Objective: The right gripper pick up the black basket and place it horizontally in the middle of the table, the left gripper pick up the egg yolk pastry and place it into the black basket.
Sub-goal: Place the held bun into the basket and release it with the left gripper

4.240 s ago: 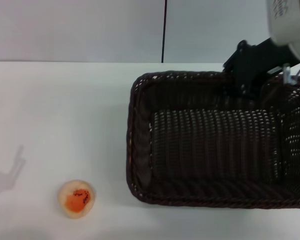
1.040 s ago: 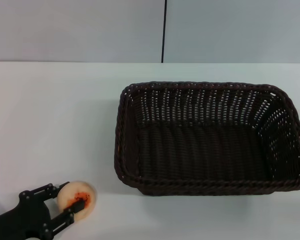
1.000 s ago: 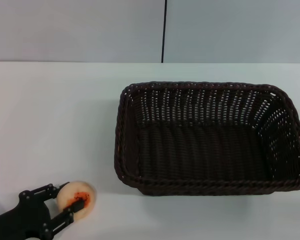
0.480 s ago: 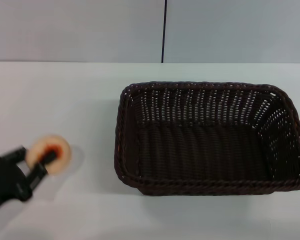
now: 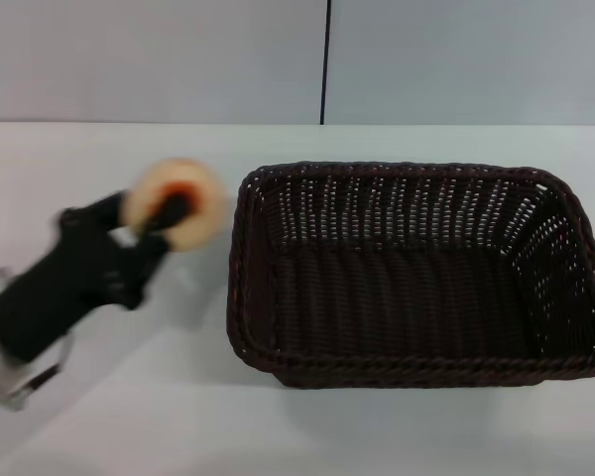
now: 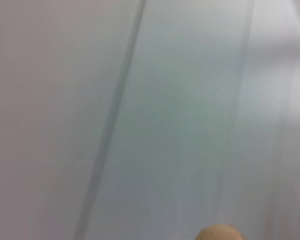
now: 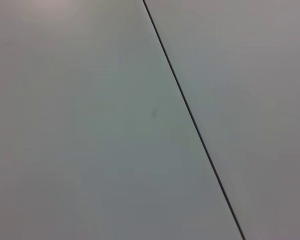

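The black basket lies lengthwise on the white table, right of centre, and is empty. My left gripper is shut on the egg yolk pastry and holds it in the air just left of the basket's left rim. The pastry's pale top edge also shows in the left wrist view. The right gripper is out of view.
A grey wall with a dark vertical seam stands behind the table. Bare white tabletop lies left of and in front of the basket. Both wrist views show the wall and its seam.
My left gripper has lifted the pastry from the table's front left and carried it up and right to the basket's left rim. The basket has not moved in the last second.
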### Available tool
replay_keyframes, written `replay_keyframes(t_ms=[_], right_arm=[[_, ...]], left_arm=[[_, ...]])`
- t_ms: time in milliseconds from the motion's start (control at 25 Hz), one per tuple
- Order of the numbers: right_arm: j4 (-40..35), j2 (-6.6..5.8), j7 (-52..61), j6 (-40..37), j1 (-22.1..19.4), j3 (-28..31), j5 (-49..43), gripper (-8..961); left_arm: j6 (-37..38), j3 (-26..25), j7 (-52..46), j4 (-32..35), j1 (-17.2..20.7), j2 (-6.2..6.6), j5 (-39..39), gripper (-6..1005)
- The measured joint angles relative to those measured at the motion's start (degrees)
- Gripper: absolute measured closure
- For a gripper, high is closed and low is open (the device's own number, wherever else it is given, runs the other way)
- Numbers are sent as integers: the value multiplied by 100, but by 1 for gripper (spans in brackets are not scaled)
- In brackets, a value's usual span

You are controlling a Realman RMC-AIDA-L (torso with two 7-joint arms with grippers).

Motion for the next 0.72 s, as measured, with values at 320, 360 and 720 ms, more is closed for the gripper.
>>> replay_keyframes(t_ms=[320, 360, 720], right_arm=[[80, 3, 0, -59, 31, -27, -8, 269], [107, 4, 0, -67, 36, -19, -9, 269], [135, 6, 0, -70, 35, 18, -9, 269]], left_arm=[[-869, 416, 1336, -1500, -680, -12, 69, 774], [-991, 415, 1410, -1588, -703, -13, 113, 768], [-998, 17, 1425, -1498, -399, 37, 108, 464]])
